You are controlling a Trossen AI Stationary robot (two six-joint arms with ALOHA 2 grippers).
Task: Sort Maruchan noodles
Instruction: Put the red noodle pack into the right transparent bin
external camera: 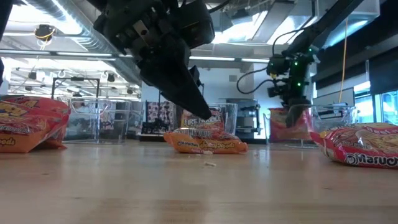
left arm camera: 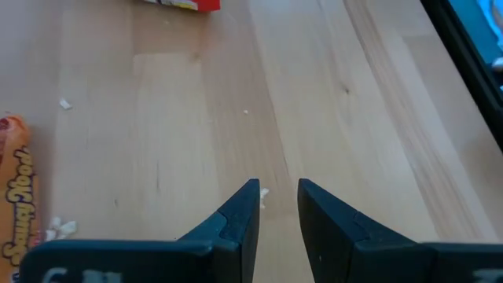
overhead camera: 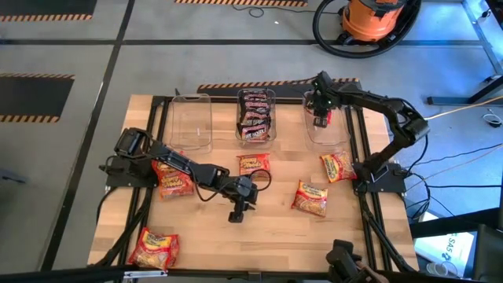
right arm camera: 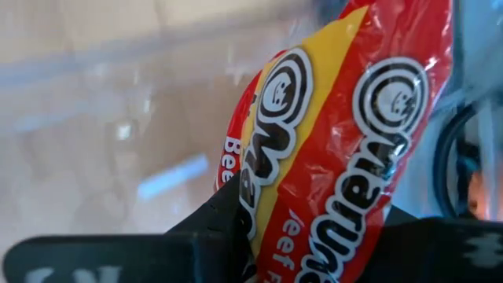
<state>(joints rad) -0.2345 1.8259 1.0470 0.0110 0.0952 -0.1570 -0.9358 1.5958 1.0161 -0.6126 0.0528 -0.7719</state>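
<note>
Sorting is under way: the right gripper (overhead camera: 322, 118), at one o'clock on the table, hangs over the right bin (overhead camera: 325, 135) with its fingers clamped on a red packet (right arm camera: 346, 134) that dangles into the clear walls, not yet let go. The middle bin (overhead camera: 257, 135) at twelve o'clock already holds a stack of dark packets (overhead camera: 255, 116); the left bin (overhead camera: 191, 124) at eleven looks bare.

Most of the job appears left. Six packets lie loose on the wood: two overlapping at nine o'clock (overhead camera: 174, 179), one near the centre (overhead camera: 254, 163), one at three (overhead camera: 338, 166), one at four (overhead camera: 311, 197) and one at seven (overhead camera: 154, 248).

The left gripper (overhead camera: 237, 212) hovers low near the middle of the table over bare board, fingers (left arm camera: 236, 224) set narrow and holding nothing. Its arm lies across the nine o'clock pair, which may hamper reaching them. A shop vacuum (overhead camera: 369, 20) stands on the floor beyond the table.
</note>
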